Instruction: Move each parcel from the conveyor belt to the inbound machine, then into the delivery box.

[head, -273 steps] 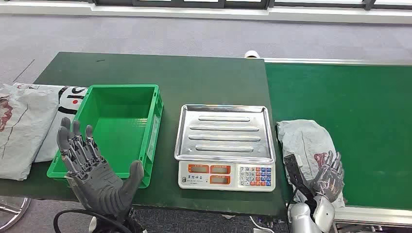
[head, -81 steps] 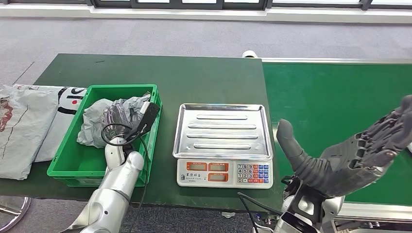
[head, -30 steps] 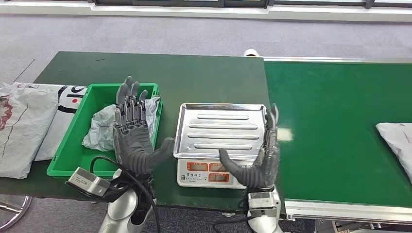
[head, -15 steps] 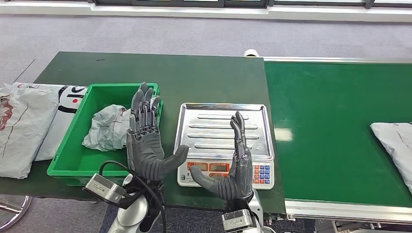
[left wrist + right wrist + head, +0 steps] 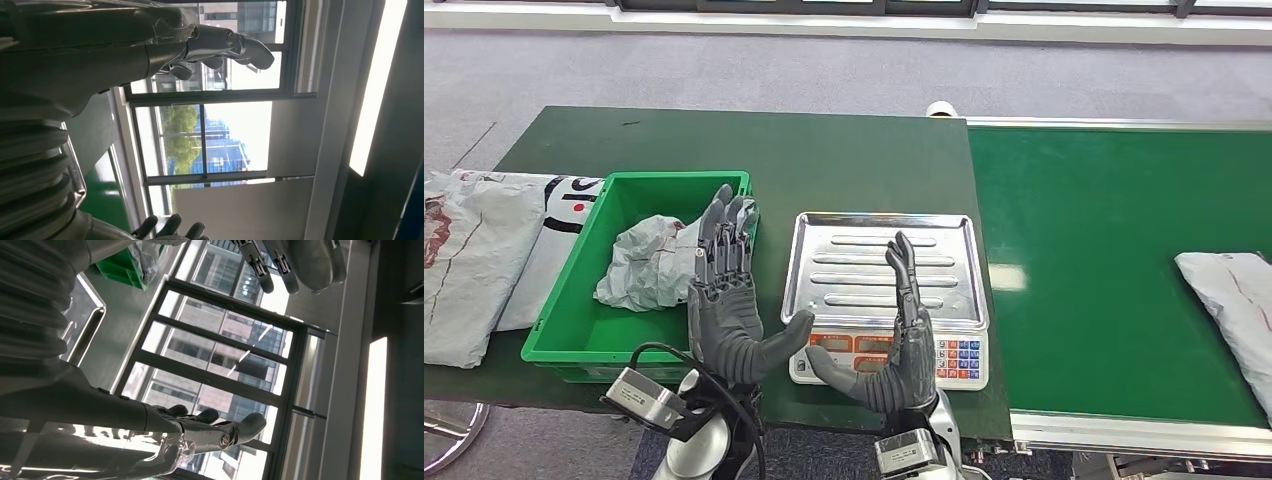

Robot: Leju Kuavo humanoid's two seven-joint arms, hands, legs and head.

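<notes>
Left robot hand (image 5: 729, 305): raised upright at the near edge of the table (image 5: 824, 160), fingers straight and spread, thumb out to the right, holding nothing; it stood in front of the right wall of the bin (image 5: 574, 310) and showed also from the left wrist (image 5: 200, 42). Right robot hand (image 5: 894, 340): raised just right of the left one, edge-on, fingers extended upward and apart, thumb pointing left, holding nothing; it stood in front of the scale (image 5: 886, 290), covering part of its display panel, and showed also from the right wrist (image 5: 200, 427). Bin: green plastic, on the left part of the table, containing one crumpled grey parcel (image 5: 649, 265) lying across its middle. Scale: steel-tray weighing machine with keypad, right of the bin and apart from it, its tray bare. Belt (image 5: 1114, 240): green conveyor, abutting the table on the right. Second parcel (image 5: 1229, 300): grey bag lying flat at the right edge of the belt, partly cut off by the picture, well apart from both hands. Bags (image 5: 474, 250): grey mailers with red and black print, lying flat on the far left of the table, beside the bin.
</notes>
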